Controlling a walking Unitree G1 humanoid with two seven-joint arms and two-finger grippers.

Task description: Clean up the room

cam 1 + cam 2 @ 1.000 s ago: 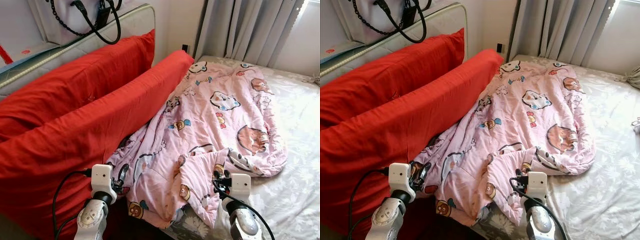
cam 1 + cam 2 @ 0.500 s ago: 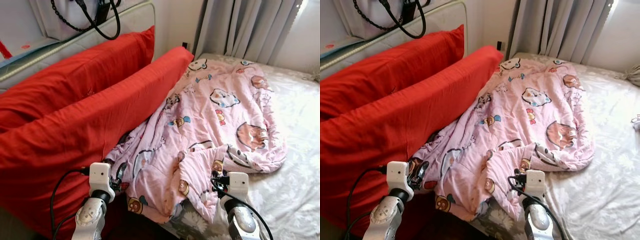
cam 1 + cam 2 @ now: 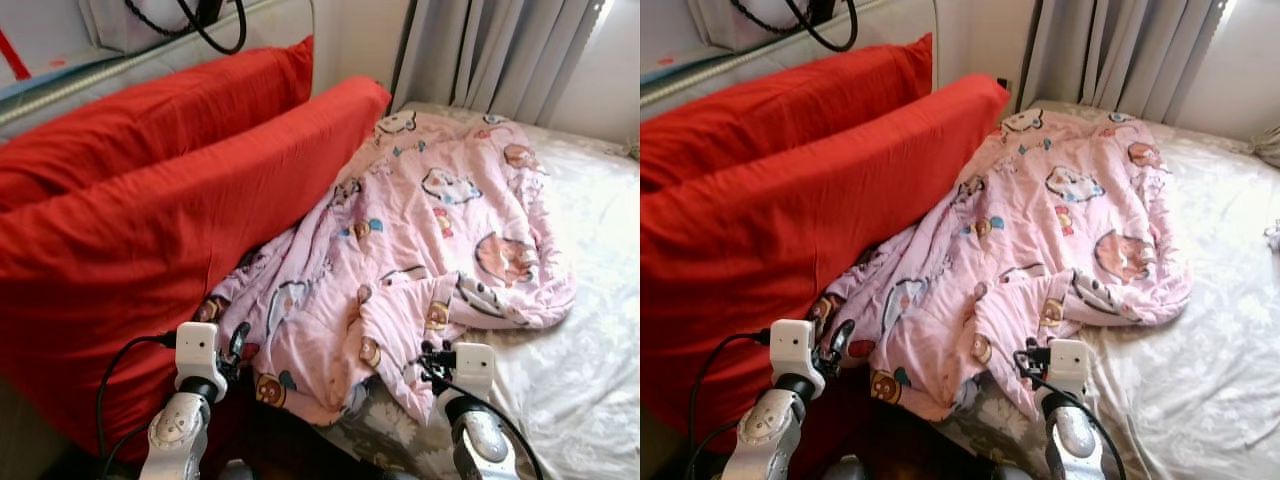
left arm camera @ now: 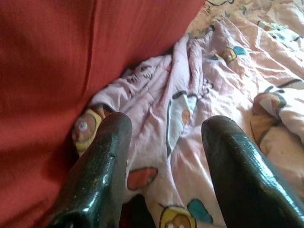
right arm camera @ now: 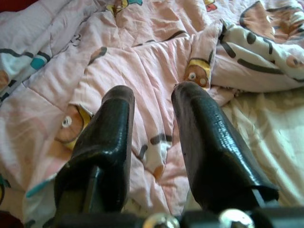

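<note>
Both arms reach forward low at the near edge of the bed [image 3: 590, 330]. The left gripper [image 4: 164, 142] has its fingers spread wide and empty, by the red pillow [image 3: 180, 230], over the near corner of the pink blanket [image 3: 420, 250]. The right gripper [image 5: 152, 128] has its fingers parted, holding nothing, just above the blanket's crumpled near edge.

Both arms are silver, each with a white box at the wrist and a black cable. The left tool [image 4: 164, 137] and the right tool [image 5: 152, 102] have long glossy black fingers (the surface is a little rough).
</note>
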